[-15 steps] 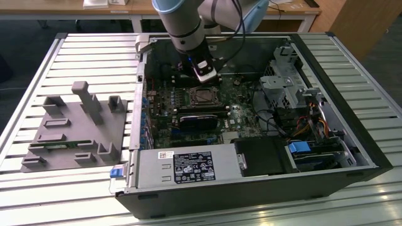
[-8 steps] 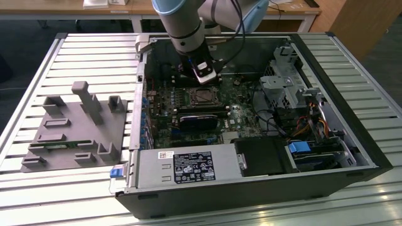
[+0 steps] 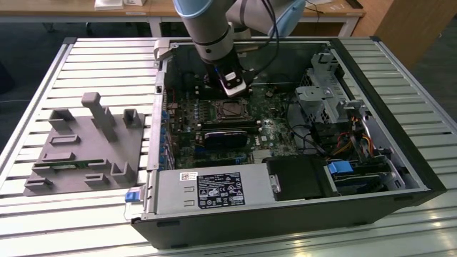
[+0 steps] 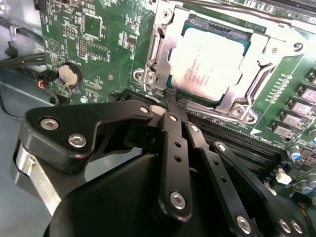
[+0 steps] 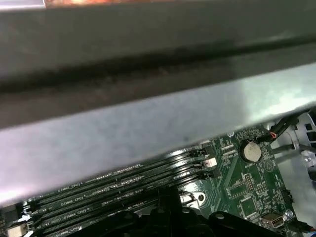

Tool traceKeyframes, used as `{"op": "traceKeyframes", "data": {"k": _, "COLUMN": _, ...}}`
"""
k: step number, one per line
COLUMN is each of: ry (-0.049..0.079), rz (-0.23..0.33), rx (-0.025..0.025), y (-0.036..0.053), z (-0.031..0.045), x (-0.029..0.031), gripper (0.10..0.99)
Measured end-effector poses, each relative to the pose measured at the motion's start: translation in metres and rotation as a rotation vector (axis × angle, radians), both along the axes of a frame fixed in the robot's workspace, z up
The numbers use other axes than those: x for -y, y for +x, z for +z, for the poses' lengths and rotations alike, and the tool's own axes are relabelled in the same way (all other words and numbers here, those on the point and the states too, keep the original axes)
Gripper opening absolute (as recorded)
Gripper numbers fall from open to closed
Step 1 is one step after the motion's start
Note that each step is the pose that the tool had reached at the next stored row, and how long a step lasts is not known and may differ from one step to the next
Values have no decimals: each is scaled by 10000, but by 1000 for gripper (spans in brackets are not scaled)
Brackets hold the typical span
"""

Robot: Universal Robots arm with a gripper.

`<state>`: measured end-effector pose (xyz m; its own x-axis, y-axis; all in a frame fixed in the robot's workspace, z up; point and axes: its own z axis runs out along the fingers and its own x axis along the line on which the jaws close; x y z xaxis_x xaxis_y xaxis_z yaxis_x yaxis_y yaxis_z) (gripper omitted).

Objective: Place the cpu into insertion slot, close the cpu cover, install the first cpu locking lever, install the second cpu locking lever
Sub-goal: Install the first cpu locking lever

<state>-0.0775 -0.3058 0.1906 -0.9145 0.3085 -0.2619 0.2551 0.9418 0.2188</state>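
Gripper [image 4: 172,101] — seemingly closed — beside cpu cover [image 4: 254,84]

So it's all sitting on a slatted silver metal table [image 3: 85,59], with an opened-up black PC case [image 3: 286,227] lying on its side and a grey plastic fixture plate [image 3: 75,158] right next to it, on the exterior view's left.

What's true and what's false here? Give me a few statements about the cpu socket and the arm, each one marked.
1. The cpu sits in the insertion slot. True.
2. The cpu cover stands raised. False: it lies flat over the cpu's edges.
3. The gripper's fingers are spread wide. False: they are together, tips beside the cover's edge.
4. A coin battery sits on the green board. True.
5. The grey fixture lies at the exterior view's right of the computer case. False: it lies at the left.
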Motion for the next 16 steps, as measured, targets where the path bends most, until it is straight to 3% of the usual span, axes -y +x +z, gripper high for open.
{"op": "traceKeyframes", "data": {"k": 16, "ry": -11, "rz": -27, "rx": 1, "y": 1, "z": -7, "x": -69, "gripper": 102}}
